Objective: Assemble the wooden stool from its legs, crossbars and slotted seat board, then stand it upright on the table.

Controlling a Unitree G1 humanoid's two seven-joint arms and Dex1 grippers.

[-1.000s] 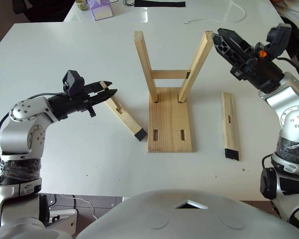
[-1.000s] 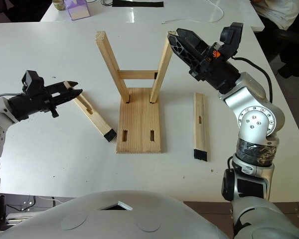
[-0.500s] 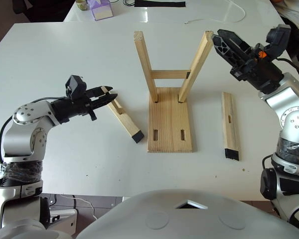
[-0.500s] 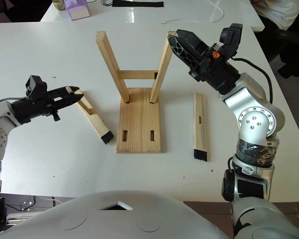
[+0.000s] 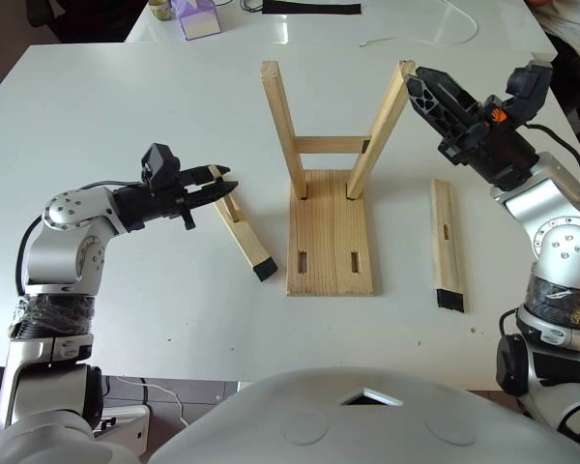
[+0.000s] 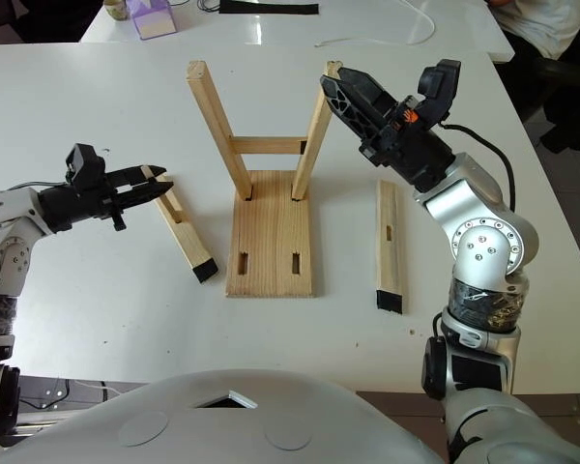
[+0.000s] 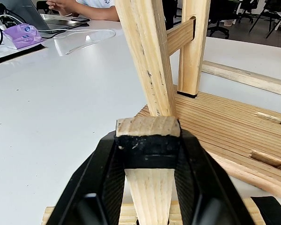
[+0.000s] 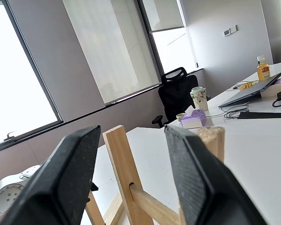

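- Altogether four legs, two crossbars and one board are on a white table.
- Lying flat mid-table, the board carries two legs standing in its far end. These are the left upright and the right upright, leaning apart towards their tops.
- Between those two, one crossbar joins them partway up.
- At the board's near end, two slots are unfilled.
- Just beside the board's left edge slants the third leg, its black-capped end nearest the robot. The left claw is clamped on the other crossbar, which stands up from this leg.
- Right of the board, apart from it, the fourth leg lies flat with its black cap at the near end.
- Up at the top of the right upright, the right claw has its fingers partly open — whether it touches the wood cannot be told.
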